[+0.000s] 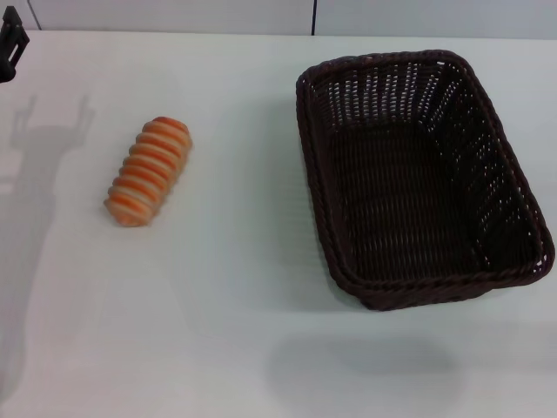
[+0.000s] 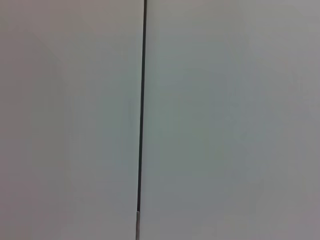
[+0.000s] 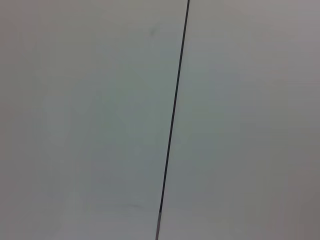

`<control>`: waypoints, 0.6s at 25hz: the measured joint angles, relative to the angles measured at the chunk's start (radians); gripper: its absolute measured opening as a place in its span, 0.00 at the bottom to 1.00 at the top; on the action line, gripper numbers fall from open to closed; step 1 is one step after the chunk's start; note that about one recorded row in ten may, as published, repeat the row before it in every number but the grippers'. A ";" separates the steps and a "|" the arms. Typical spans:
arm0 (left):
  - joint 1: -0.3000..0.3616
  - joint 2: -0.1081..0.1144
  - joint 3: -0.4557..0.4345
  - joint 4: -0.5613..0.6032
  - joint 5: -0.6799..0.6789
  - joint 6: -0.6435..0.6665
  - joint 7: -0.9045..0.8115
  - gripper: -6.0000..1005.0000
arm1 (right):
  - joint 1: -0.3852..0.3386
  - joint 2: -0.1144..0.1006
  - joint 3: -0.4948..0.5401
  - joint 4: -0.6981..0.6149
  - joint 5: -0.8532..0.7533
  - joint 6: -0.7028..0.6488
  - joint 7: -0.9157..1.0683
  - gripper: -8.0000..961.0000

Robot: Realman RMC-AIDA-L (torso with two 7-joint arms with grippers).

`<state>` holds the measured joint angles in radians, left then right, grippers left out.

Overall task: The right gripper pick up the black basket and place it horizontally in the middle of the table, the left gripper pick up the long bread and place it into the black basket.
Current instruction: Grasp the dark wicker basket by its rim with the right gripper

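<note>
At the far left edge, a sliver of the left gripper point(image 1: 10, 45) shows; its finger state cannot be told. The long bread point(image 1: 149, 171) lies on the table point(image 1: 226, 305), left of centre. The black basket point(image 1: 418, 174) sits upright at right, empty, well apart from the bread.

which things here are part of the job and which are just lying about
Part of the job:
black basket, empty, on the table's right side
long bread, on the table's left side, apart from the basket
table
left gripper, at the far left edge

Lying about:
nothing else in view
</note>
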<state>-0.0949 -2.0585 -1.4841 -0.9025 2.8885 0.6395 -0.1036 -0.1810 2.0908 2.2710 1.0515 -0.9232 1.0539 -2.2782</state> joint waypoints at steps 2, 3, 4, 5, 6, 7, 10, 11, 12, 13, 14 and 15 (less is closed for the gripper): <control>0.002 0.000 0.003 -0.003 0.000 0.000 0.000 0.80 | 0.000 0.000 0.000 0.003 0.000 0.001 0.000 0.49; 0.003 0.000 0.004 -0.004 0.000 0.000 0.001 0.80 | 0.000 0.000 -0.001 0.003 0.000 0.001 0.000 0.49; 0.006 0.000 0.006 -0.005 0.000 0.000 0.001 0.80 | 0.000 0.000 -0.001 0.003 0.000 0.001 0.000 0.49; 0.006 0.000 0.006 -0.005 0.000 0.000 0.001 0.80 | 0.000 0.000 -0.001 0.003 0.000 0.001 0.000 0.49; 0.007 0.000 0.006 -0.006 0.000 0.000 0.001 0.80 | 0.000 0.000 -0.002 0.003 0.000 0.001 0.000 0.49; 0.008 0.000 0.007 -0.006 0.000 0.000 0.001 0.80 | 0.000 0.000 -0.002 0.003 0.000 0.000 0.000 0.49; 0.010 0.000 0.009 -0.006 0.000 0.000 0.001 0.80 | 0.000 0.000 -0.006 0.003 0.000 -0.001 0.001 0.49; 0.010 0.000 0.009 -0.006 0.000 0.000 0.001 0.80 | 0.000 0.000 -0.006 0.003 0.000 -0.001 0.001 0.49; 0.010 0.000 0.009 -0.006 0.000 0.000 0.001 0.80 | 0.000 0.000 -0.007 0.003 0.000 -0.001 0.002 0.49; 0.010 0.000 0.010 -0.006 0.000 0.000 0.001 0.80 | -0.001 0.000 -0.008 0.003 0.000 -0.002 0.003 0.49; 0.010 0.000 0.010 -0.006 0.000 0.000 0.001 0.80 | -0.002 0.000 -0.008 0.009 -0.003 -0.004 0.017 0.49; 0.010 0.000 0.010 -0.006 0.000 0.000 0.001 0.80 | -0.002 0.000 -0.008 0.009 -0.003 -0.004 0.017 0.49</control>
<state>-0.0847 -2.0586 -1.4742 -0.9086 2.8885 0.6396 -0.1027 -0.1825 2.0908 2.2626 1.0601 -0.9266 1.0500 -2.2611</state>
